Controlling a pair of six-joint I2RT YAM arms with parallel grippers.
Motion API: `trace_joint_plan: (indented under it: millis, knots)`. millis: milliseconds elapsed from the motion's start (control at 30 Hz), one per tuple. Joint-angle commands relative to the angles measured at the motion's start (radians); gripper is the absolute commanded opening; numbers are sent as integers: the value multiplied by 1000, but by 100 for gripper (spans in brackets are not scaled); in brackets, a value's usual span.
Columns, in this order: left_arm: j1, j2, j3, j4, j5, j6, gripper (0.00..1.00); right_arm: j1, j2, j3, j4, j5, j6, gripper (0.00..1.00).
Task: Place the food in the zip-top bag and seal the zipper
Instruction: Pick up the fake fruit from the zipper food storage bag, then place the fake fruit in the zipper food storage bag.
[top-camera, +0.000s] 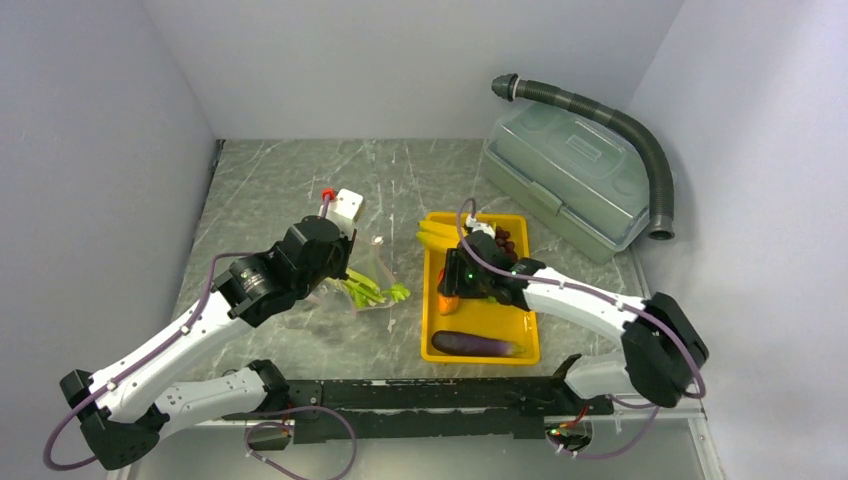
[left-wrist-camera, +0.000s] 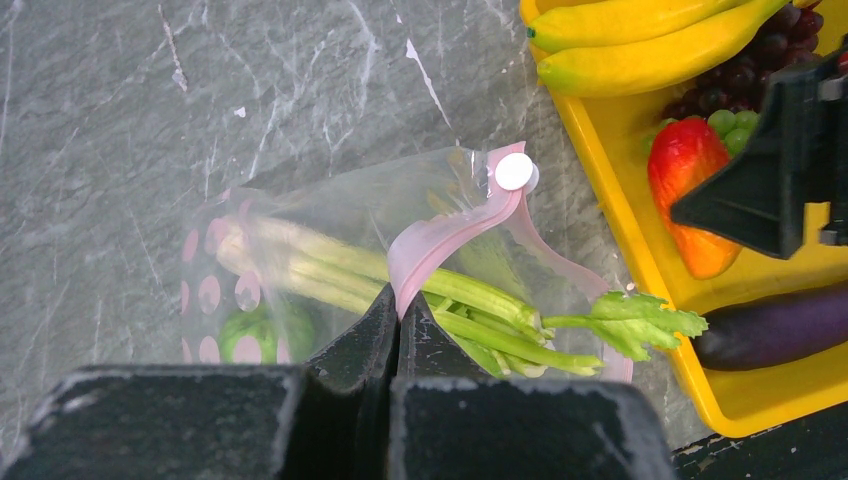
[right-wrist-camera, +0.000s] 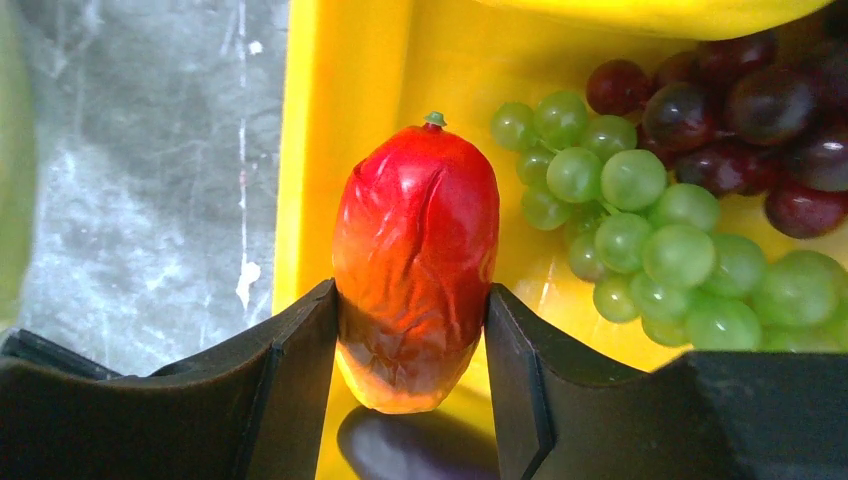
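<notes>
Two tools each have hold of something. The left tool is clenched on the pink zipper of the zip-top bag. The bag is held up over the worktop just left of the yellow tray, with green stalks inside and their leafy ends poking out of the mouth. The right tool grasps the red pepper by its sides, at the tray's left side. Bananas and grapes lie at the tray's far end, the eggplant at its near end.
</notes>
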Motion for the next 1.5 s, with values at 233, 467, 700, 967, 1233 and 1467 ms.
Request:
trace_joint_plan:
  millis: [233, 467, 700, 967, 1233, 1467]
  knots:
    - [4, -14, -1, 52, -11, 17, 0, 30, -251, 153, -83, -10, -161, 14]
    - [4, -15, -1, 52, -5, 18, 0, 68, -266, 227, -14, -188, -238, 13]
    - [4, -15, 1, 52, -1, 15, 0, 140, -183, 314, 55, -280, -291, 13]
    - [4, -16, 1, 53, 4, 16, 0, 209, -61, 405, 76, -297, -354, 14]
    - [4, -18, 2, 53, 6, 15, 0, 235, 45, 450, 97, -284, -388, 15]
    - [5, -20, 2, 53, 10, 15, 0, 243, 132, 506, 113, -220, -420, 21]
